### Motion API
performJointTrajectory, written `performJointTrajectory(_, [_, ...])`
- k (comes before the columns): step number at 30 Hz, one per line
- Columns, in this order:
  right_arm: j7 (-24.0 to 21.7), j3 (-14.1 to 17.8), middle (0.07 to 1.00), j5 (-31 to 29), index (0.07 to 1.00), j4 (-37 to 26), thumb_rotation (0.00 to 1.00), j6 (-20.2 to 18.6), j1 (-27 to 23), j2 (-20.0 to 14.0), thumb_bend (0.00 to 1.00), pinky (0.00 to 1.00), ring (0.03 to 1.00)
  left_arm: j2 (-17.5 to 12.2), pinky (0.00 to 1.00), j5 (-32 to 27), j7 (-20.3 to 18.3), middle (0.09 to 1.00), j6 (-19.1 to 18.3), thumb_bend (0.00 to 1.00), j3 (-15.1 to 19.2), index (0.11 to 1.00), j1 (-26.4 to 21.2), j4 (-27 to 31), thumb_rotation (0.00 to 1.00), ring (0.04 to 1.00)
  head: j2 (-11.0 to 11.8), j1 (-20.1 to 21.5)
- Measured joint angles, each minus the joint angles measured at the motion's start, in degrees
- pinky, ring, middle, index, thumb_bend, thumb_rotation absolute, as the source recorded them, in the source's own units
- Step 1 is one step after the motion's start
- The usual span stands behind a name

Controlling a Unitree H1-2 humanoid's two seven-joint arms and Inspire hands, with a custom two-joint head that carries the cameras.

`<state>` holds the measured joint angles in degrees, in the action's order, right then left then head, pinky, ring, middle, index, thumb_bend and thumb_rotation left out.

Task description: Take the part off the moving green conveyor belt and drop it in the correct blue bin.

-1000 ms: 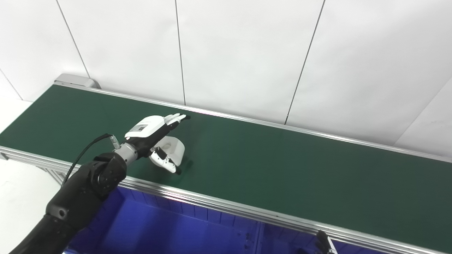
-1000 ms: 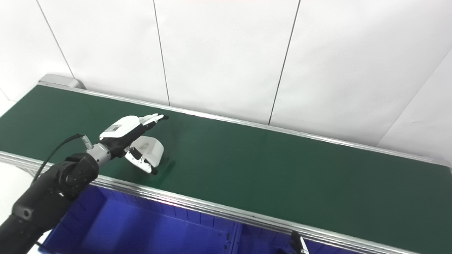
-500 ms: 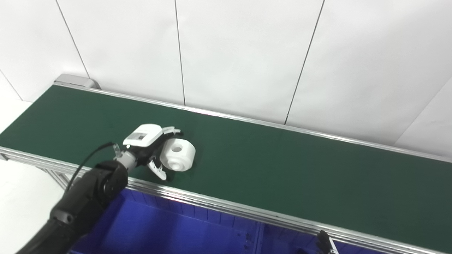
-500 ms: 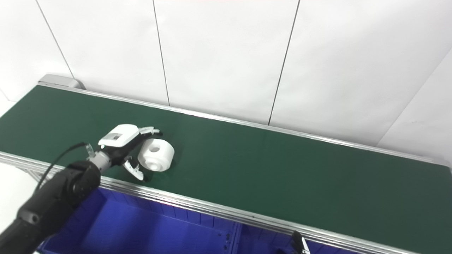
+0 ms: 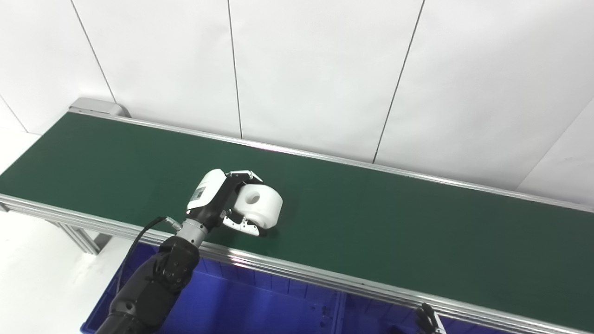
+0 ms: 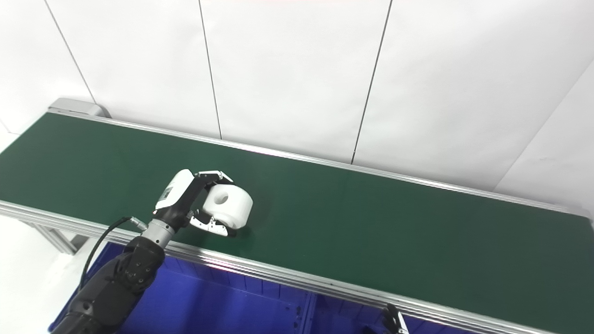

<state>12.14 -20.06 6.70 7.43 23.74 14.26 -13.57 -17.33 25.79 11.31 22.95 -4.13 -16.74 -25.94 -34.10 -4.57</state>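
**Grasp closed on part, lift pending**

Conveyor belt (image 5: 371, 222): dark green, runs from far left to near right across the view, aluminium rails on both long edges. No other item visible on it.

Blue bin (image 5: 260, 311): sits below the near rail. A divider wall shows toward the right, so there are at least two compartments; which is the correct one cannot be told from here.

Left arm: enters from lower left, crosses above the bin and over the near rail.

Part (image 5: 258, 208): white, short cylinder with a round bore in its upward-tilted face. It is near the belt's near edge, about a third of the way along from the left. Whether its underside touches the belt or is just clear is hard to tell.

Left hand (image 5: 222, 204): wrapped on the part, fingers over the far top edge, thumb under the near side.

Right hand (image 5: 427, 320): only a tip shows at the bottom edge; its state cannot be told.

Step, as judged: grasp made, lift not yet evident. Next move calls for raising the part clear of the rail, drawing it back over the bin, then releasing.
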Motion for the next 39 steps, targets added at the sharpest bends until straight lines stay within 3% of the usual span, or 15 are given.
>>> performJointTrajectory(6, [0.4, -0.5, 0.932, 0.2, 0.967, -0.3, 0.49, 0.0, 0.1, 0.2, 0.81, 0.89, 0.928, 0.7, 0.41, -5.6, -2.3, 0.484, -1.1, 0.50, 1.6, 0.545, 0.9, 3.6, 0.00, 0.408, -0.7, 0.4])
performJointTrajectory(12, [0.4, -0.6, 0.941, 0.5, 0.971, -2.9, 0.51, 0.0, 1.1, 0.3, 0.81, 0.89, 0.931, -0.1, 0.44, -8.9, -6.2, 0.489, -1.2, 0.50, 2.2, 0.528, 6.1, 14.4, 0.00, 0.430, -5.9, 5.1])
performJointTrajectory(13, [0.4, -0.5, 0.937, 0.5, 0.968, -3.5, 0.51, 0.0, 1.3, 0.3, 0.81, 0.89, 0.928, -0.3, 0.44, -9.3, -7.1, 0.489, -1.3, 0.50, 2.2, 0.528, 7.3, 17.2, 0.00, 0.431, -7.7, 6.8])
performJointTrajectory(15, [0.1, -0.3, 0.932, 0.3, 0.964, -4.4, 0.51, 0.0, 1.6, 0.5, 0.82, 0.90, 0.926, -1.1, 0.45, -9.9, -8.6, 0.489, -0.8, 0.50, 2.3, 0.525, 10.0, 22.5, 0.00, 0.434, -7.7, 6.9])
performJointTrajectory(16, [-0.1, 0.0, 0.928, 0.2, 0.959, -4.9, 0.51, 0.0, 1.8, 0.7, 0.83, 0.90, 0.924, -1.4, 0.46, -10.6, -9.3, 0.490, -0.4, 0.50, 2.3, 0.519, 11.1, 24.2, 0.00, 0.441, -9.0, 8.1])
performJointTrajectory(18, [-0.5, 0.4, 0.922, 0.3, 0.954, -6.1, 0.52, 0.0, 2.3, 1.2, 0.85, 0.90, 0.922, -1.6, 0.44, -10.8, -10.1, 0.493, -0.1, 0.50, 2.4, 0.514, 13.6, 26.2, 0.00, 0.440, -11.3, 9.7])
performJointTrajectory(21, [-1.1, 1.4, 0.919, 0.2, 0.954, -7.5, 0.53, 0.0, 2.8, 2.2, 0.86, 0.91, 0.924, -1.4, 0.41, -9.7, -10.6, 0.494, 1.0, 0.50, 1.8, 0.516, 18.4, 28.4, 0.00, 0.430, -12.6, 9.7])
performJointTrajectory(28, [-4.3, 3.6, 0.911, 0.0, 0.952, -9.7, 0.53, 0.0, 3.5, 2.8, 0.86, 0.90, 0.916, 0.5, 0.35, -6.4, -11.9, 0.504, 1.1, 0.50, -1.0, 0.524, 24.9, 29.3, 0.00, 0.397, -15.0, 9.5])
performJointTrajectory(33, [-5.9, 5.1, 0.909, -0.4, 0.953, -10.0, 0.53, 0.0, 3.8, 3.2, 0.86, 0.89, 0.911, 0.5, 0.44, -1.0, -13.2, 0.508, 1.4, 0.50, -4.1, 0.496, 26.2, 28.0, 0.00, 0.435, -15.1, 9.0])
performJointTrajectory(39, [-7.4, 6.1, 0.910, -0.5, 0.955, -10.2, 0.53, 0.0, 5.0, 3.7, 0.85, 0.88, 0.910, -3.4, 0.46, 6.9, -15.4, 0.509, 1.0, 0.50, -7.7, 0.496, 26.0, 24.8, 0.00, 0.439, -14.6, 8.4])
